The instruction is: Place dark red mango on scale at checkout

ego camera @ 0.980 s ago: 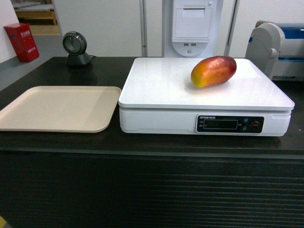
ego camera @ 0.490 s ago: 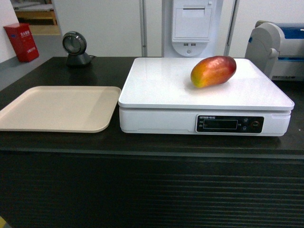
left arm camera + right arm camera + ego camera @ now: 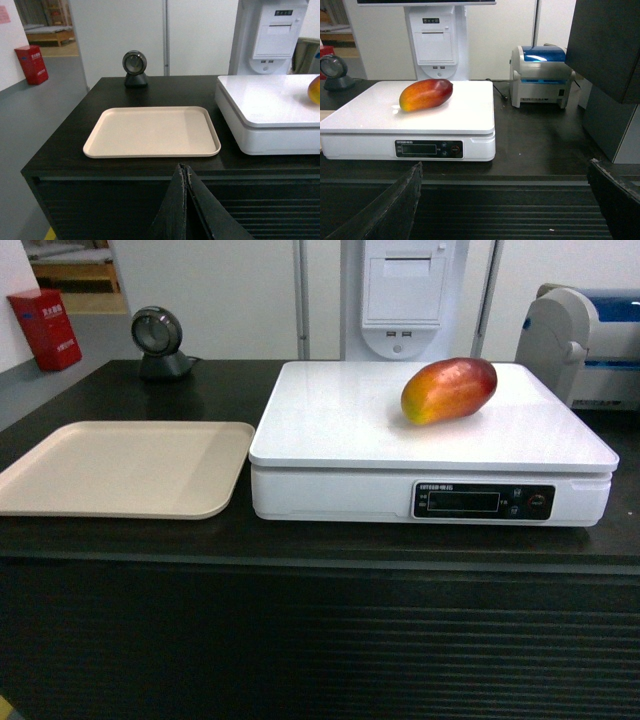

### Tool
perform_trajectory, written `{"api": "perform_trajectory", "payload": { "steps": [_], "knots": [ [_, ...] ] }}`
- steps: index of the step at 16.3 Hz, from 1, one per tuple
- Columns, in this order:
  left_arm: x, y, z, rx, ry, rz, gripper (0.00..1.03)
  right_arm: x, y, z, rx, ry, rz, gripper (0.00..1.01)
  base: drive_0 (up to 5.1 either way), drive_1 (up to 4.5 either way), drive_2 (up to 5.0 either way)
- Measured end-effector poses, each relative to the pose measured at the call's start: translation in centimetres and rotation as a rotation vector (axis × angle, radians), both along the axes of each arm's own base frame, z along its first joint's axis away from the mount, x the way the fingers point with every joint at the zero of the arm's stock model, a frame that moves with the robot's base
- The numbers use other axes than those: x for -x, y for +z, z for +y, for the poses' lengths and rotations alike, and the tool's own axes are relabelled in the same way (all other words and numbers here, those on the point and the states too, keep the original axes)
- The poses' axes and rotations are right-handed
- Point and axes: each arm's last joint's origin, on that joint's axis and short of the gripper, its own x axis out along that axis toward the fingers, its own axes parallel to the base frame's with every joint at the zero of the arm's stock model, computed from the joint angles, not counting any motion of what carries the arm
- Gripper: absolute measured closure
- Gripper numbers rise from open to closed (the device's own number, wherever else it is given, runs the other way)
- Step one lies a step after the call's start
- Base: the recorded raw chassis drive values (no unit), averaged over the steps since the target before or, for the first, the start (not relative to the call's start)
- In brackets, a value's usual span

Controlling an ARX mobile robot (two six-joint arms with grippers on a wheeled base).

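Nearest, left end effector pressed together, right end effector spread wide, both drawn back short of the table. Farther on, dark red mango resting free atop the scale. Placement apparently done; nothing left.

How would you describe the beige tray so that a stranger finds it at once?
On the black checkout counter, look left of the large white scale. The beige tray lies flat there. Unlike the scale, it is thin, has a low rim and carries nothing.
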Motion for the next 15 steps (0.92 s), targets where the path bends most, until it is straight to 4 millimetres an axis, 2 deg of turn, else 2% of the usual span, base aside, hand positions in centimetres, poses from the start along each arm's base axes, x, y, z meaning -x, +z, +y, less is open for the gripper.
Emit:
{"api": "perform_trajectory", "payload": {
  "steps": [3,4,11,12,15],
  "knots": [
    [0.0,0.06,0.01,0.0,0.002,-0.006,1.01,0.0,-0.01,0.0,0.0,0.0,0.001,0.03,0.0,0.0,0.0],
    [0.0,0.06,0.01,0.001,0.002,-0.006,0.92,0.0,-0.01,0.0,0.0,0.0,0.001,0.03,0.0,0.0,0.0],
    [0.0,0.05,0.0,0.001,0.002,-0.005,0.09,0.0,-0.01,0.0,0.0,0.0,0.001,0.03,0.0,0.0,0.0],
    [0.0,0.05,0.0,0.0,0.002,-0.005,0.04,0.0,-0.01,0.0,0.0,0.0,0.001,0.03,0.0,0.0,0.0],
    [0.0,0.05,0.0,0.001,0.002,-0.005,0.05,0.0,-0.01,0.0,0.0,0.0,0.001,0.03,0.0,0.0,0.0]
  ]
}}
